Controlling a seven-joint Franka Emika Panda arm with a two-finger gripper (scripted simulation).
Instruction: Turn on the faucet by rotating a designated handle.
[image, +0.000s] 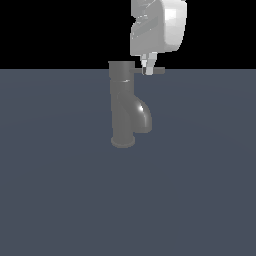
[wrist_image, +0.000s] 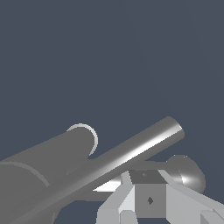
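Observation:
The faucet (image: 122, 105) is a dark grey upright column on a round base flange, with a short curved spout (image: 143, 117) on the exterior view's right. The handle (image: 157, 71), a thin grey rod, sticks out level from the top cap towards that same side. My gripper (image: 148, 70) hangs down from above, its tips against the rod about midway along it. In the wrist view the handle (wrist_image: 131, 153) runs diagonally just past the fingertips (wrist_image: 148, 197), which sit together as one block beside the rod, not around it. The faucet (wrist_image: 48, 162) and spout (wrist_image: 188, 173) lie beyond it.
The faucet stands on a flat blue-grey floor (image: 200, 190). No other objects show in either view.

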